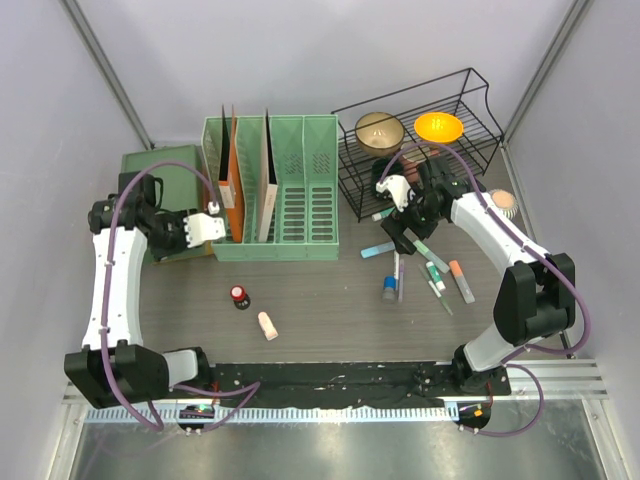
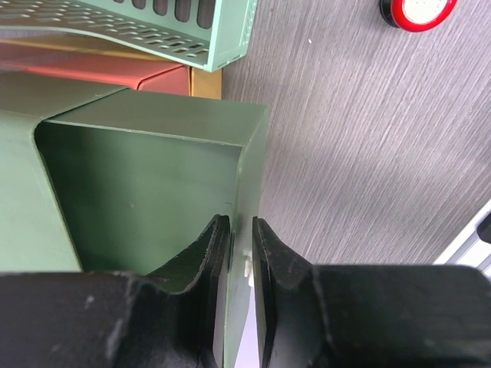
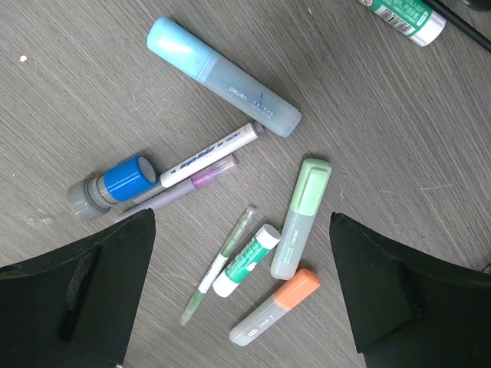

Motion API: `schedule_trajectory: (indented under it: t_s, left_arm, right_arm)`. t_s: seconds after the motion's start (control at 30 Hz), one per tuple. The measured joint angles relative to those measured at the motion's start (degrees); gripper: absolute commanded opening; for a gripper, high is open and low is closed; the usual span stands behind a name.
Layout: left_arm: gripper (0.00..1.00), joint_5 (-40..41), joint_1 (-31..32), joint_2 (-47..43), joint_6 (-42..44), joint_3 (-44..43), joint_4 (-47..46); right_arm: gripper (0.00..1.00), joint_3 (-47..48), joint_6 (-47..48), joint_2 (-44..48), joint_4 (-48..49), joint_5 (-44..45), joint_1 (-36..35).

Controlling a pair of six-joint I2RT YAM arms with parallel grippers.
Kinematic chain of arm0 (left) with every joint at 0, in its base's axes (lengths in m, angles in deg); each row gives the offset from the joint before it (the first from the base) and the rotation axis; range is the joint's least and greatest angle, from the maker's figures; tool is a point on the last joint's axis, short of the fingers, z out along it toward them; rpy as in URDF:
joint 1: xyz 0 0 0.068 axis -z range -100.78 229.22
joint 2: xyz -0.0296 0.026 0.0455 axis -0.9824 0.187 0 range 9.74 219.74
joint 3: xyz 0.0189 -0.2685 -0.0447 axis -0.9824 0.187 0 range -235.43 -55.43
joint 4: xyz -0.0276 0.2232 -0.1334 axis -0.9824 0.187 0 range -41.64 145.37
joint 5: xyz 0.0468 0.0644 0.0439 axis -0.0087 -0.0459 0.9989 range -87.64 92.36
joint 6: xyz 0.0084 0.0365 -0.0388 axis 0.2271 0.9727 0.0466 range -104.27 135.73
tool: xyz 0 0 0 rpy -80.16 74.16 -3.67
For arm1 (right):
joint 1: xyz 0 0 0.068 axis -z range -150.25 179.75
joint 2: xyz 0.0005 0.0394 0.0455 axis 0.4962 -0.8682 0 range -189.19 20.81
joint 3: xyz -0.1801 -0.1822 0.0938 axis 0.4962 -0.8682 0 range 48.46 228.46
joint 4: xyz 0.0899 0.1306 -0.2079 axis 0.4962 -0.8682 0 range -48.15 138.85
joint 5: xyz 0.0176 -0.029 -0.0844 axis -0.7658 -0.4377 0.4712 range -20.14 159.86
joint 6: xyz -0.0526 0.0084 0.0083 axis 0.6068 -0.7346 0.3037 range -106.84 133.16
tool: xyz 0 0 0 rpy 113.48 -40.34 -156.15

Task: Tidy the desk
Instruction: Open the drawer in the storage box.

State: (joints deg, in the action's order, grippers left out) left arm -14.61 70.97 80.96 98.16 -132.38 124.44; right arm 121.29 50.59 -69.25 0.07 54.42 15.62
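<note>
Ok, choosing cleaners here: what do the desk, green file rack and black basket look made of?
Desk: likely matte wood-grain laminate, fine regular grey-brown streaks; veneer possible. Green file rack: probably moulded plastic, even satin colour, neat slots. Black basket: seemingly coated metal wire, thin rods in an open grid.

Clutter I can see from here: a green file rack at the back, with an orange folder and a book standing in its left slots. There's a green box just left of it. To the right, a wire basket holds a tan bowl and an orange bowl.

Loose pile in front of that:
- blue highlighter
- green highlighter
- orange highlighter
- white marker
- purple pen
- glue stick
- thin green pen
- blue-capped grey tube

Well apart from the pile there's a red-capped bottle, with a pinkish eraser near it.
</note>
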Motion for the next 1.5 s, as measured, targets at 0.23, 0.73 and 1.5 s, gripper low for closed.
schedule_trajectory:
  t_s: [0.23,0.73,1.5]
  left_arm:
    - [0.24,-0.07,0.00,-2.43,0.00,1.68,0.04]
    - [0.25,-0.55,0.00,-8.04,0.07,5.31,-0.66]
    - [0.29,-0.90,0.00,-11.15,0.07,7.82,0.11]
  right_arm:
    - [1.00,-0.02,0.00,0.00,0.04,-0.20,0.00]
    - [1.00,-0.11,-0.02,0.00,0.17,-0.37,0.00]
    - [1.00,-0.44,-0.07,0.00,0.35,-0.61,0.00]
